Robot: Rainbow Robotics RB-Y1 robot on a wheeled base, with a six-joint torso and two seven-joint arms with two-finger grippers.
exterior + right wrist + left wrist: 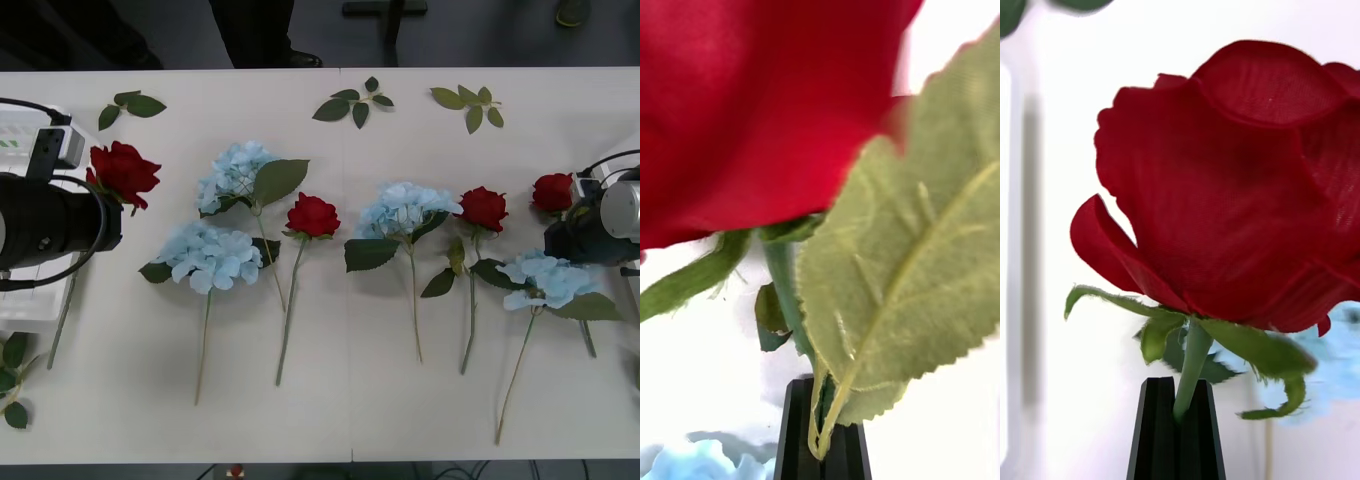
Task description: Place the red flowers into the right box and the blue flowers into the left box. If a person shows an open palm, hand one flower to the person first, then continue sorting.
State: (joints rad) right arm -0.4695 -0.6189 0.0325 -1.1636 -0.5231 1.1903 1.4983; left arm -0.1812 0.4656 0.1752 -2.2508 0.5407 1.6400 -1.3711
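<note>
One red flower is held up off the table. My left gripper (pixel 1178 431), black-fingered, is shut on the stem just under one red rose (pixel 1225 187), at the table's left (pixel 125 172) beside the left box (pixel 22 135). My right gripper (pixel 824 439) is shut on the stem and a leaf of another red rose (pixel 752 112), at the far right (pixel 552 192). Two more red roses (pixel 313 215) (pixel 483 207) lie on the table. Several blue flowers lie among them (pixel 232 172) (pixel 208 255) (pixel 405 208) (pixel 548 278). A thin white rim of the right box (pixel 634 150) shows at the right edge.
Loose green leaf sprigs lie along the table's far side (pixel 130 105) (pixel 355 103) (pixel 470 103) and at the front left corner (pixel 12 385). The flowers' long stems point toward the front edge. My left arm (pixel 50 225) covers part of the left box.
</note>
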